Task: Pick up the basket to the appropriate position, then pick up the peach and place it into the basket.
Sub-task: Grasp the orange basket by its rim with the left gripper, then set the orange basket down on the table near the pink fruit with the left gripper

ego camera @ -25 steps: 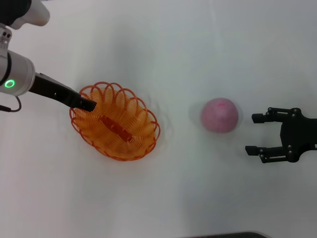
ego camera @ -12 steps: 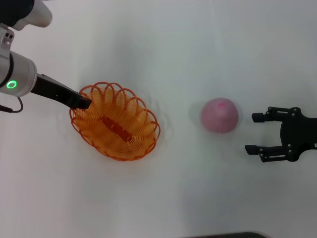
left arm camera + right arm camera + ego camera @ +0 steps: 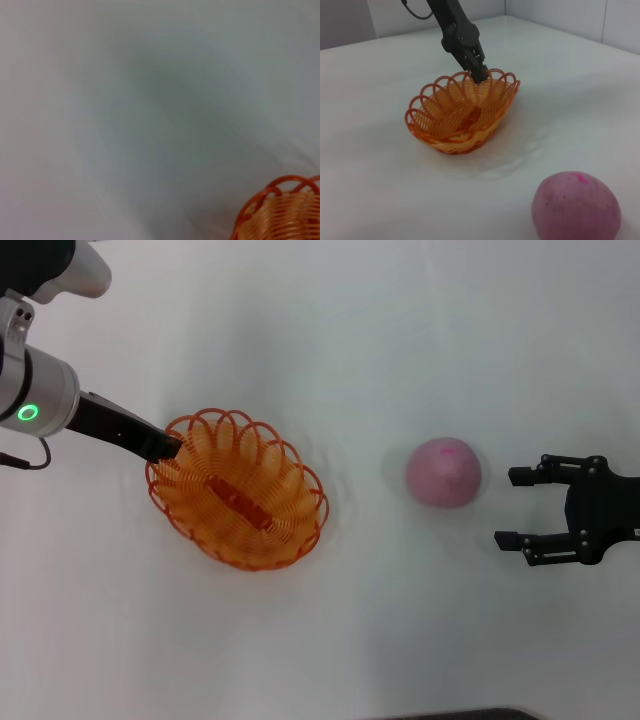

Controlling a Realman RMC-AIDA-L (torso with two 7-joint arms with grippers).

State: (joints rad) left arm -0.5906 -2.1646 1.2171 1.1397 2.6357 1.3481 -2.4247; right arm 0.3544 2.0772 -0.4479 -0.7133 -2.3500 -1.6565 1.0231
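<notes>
The orange wire basket (image 3: 238, 490) sits left of centre on the white table. It also shows in the right wrist view (image 3: 462, 112), and its rim shows in the left wrist view (image 3: 280, 210). My left gripper (image 3: 176, 446) reaches in from the left and is closing on the basket's far-left rim, which also shows in the right wrist view (image 3: 479, 75). The pink peach (image 3: 443, 472) lies on the table to the basket's right, and the right wrist view (image 3: 576, 206) shows it close up. My right gripper (image 3: 510, 508) is open and empty, just right of the peach.
The white table (image 3: 330, 330) stretches around both objects. A dark edge (image 3: 460, 714) shows at the bottom of the head view.
The basket has shifted slightly to the right. My left gripper's tip has drawn back a little to the rim's outer edge. The right arm and the peach have not moved.
</notes>
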